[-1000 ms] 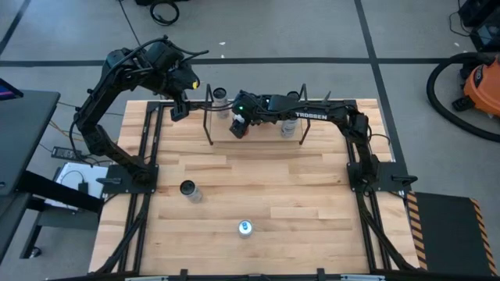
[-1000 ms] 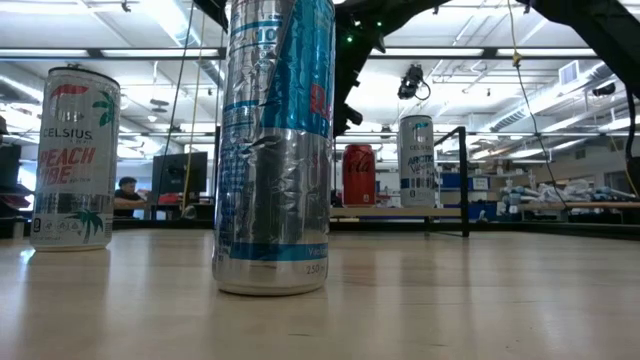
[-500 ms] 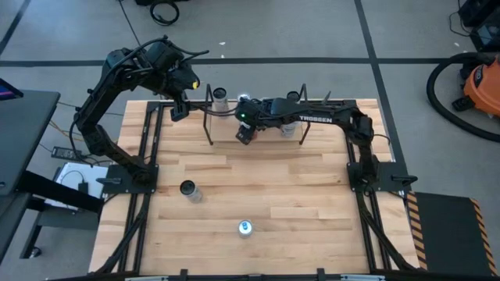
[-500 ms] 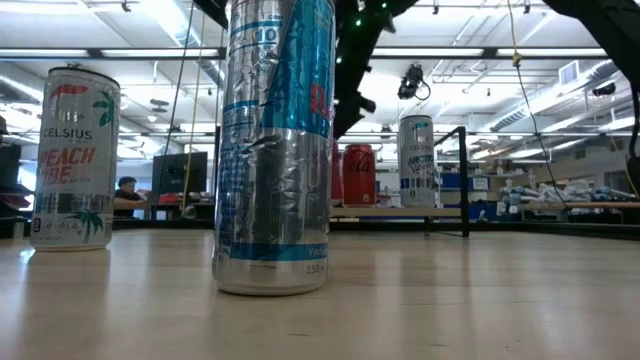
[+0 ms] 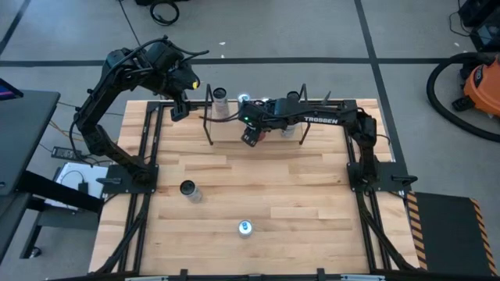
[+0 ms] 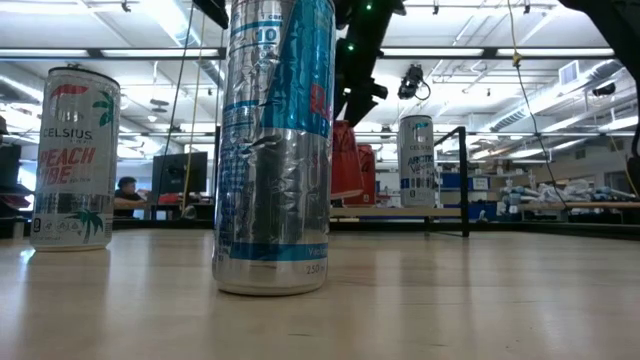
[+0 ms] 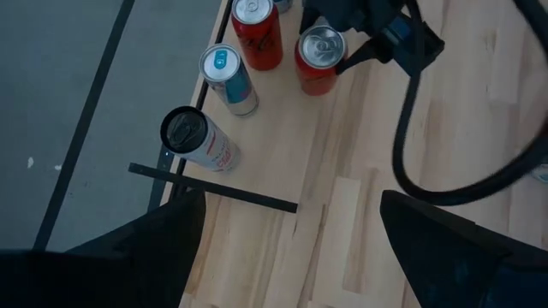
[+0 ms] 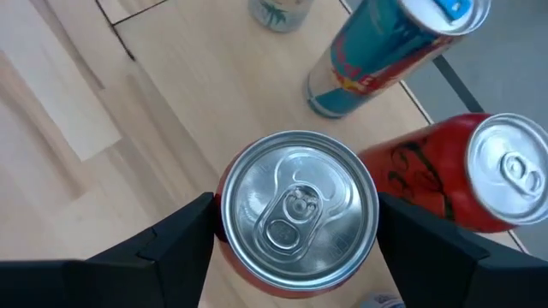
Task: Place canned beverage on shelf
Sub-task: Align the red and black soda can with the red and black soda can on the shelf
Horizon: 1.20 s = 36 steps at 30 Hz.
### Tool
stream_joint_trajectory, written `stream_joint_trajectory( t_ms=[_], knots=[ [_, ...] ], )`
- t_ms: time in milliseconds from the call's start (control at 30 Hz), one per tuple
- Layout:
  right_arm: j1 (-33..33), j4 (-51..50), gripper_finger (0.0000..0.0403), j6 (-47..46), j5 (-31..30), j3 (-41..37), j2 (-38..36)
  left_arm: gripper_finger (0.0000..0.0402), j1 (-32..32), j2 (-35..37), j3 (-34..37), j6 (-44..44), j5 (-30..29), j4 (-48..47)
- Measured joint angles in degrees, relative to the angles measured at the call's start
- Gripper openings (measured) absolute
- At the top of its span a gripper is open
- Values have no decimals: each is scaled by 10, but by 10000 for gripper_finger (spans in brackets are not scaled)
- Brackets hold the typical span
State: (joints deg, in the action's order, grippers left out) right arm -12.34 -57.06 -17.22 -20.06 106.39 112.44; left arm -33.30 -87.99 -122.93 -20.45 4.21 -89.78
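Note:
My right gripper (image 5: 250,137) is over the shelf (image 6: 400,212), shut on a red can with a silver top (image 8: 295,210). The low view shows this can (image 6: 347,160) tilted beside a second red can (image 6: 368,175), which stands upright on the board. A blue can (image 7: 228,77) and a white can with a black top (image 7: 197,141) stand near the shelf's left end. Another tall can (image 6: 417,160) stands farther right. My left gripper (image 5: 178,109) hangs open above the table's far left corner, touching nothing. My right gripper pinches the red can between its two fingers (image 8: 175,244), one on each side of the wall (image 8: 224,224) just under the top rim. The fingers slant down from above. The can hangs tilted, its base a little above the shelf board in the low view.
Two loose cans stand on the near half of the table: a white can with a dark top (image 5: 187,190) and a blue and silver can (image 5: 245,227). The shelf's black rod end frames (image 5: 209,129) rise on either side of the board. Bare wood lies between shelf and loose cans.
My right gripper has carried the red can toward the table's right and near edges and turned a little. The can, earlier hidden behind the big near can in the low view, now shows tilted in front of the upright red can.

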Motion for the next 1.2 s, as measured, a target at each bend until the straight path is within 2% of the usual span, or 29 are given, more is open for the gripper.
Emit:
stream_joint_trajectory(
  t_ms=[200, 367, 700, 1200],
  knots=[
    [10, -17, 297, -7, 0, 0, -1, 354, 0, 0, 0, 0, 0, 0],
    [14, -40, 298, -14, -31, 0, -7, 354, 0, 0, 0, 0, 0, -1],
    [8, -48, 297, -25, -44, 2, -17, 354, 0, 0, 0, 3, 0, -1],
    [24, -83, 297, -41, -67, 1, -54, 354, 0, 15, 0, 3, 0, -2]
  ],
)
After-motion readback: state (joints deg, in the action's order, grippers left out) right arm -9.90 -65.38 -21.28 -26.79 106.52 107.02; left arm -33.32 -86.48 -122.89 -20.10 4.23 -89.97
